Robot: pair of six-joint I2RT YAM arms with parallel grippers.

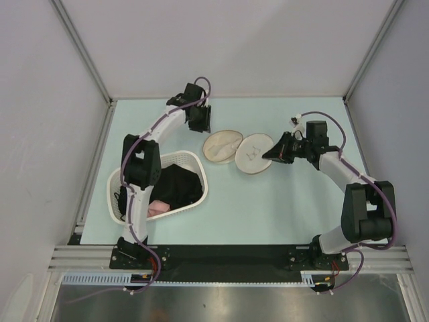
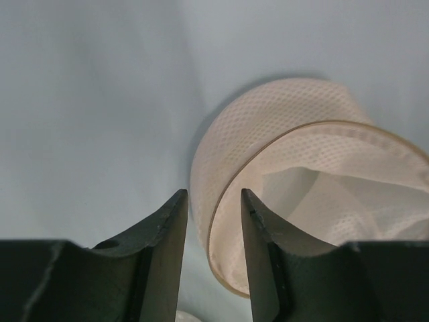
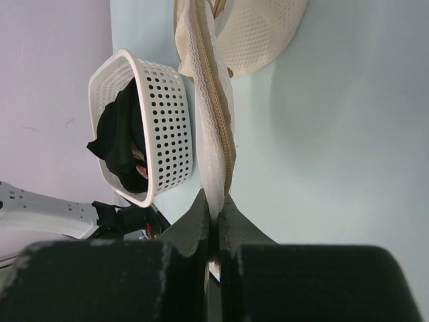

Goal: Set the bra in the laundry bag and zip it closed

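Pinching the laundry bag (image 1: 238, 150) at its three o'clock rim, the right gripper (image 3: 216, 198) is clamping tight; the left gripper (image 2: 213, 193) is hovering at ten o'clock, jaws parted, empty.

Table (image 1: 288, 201) with basket (image 1: 204, 181), laundry bag (image 1: 251, 155)

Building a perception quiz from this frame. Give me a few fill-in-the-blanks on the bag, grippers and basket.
1. The laundry bag lies ___, its two halves spread side by side.
2. The right gripper is shut on the bag's ___.
3. The left gripper, close to the bag, holds ___.
4. The pink garment lies in the white perforated ___.

Missing words: open; rim; nothing; basket.
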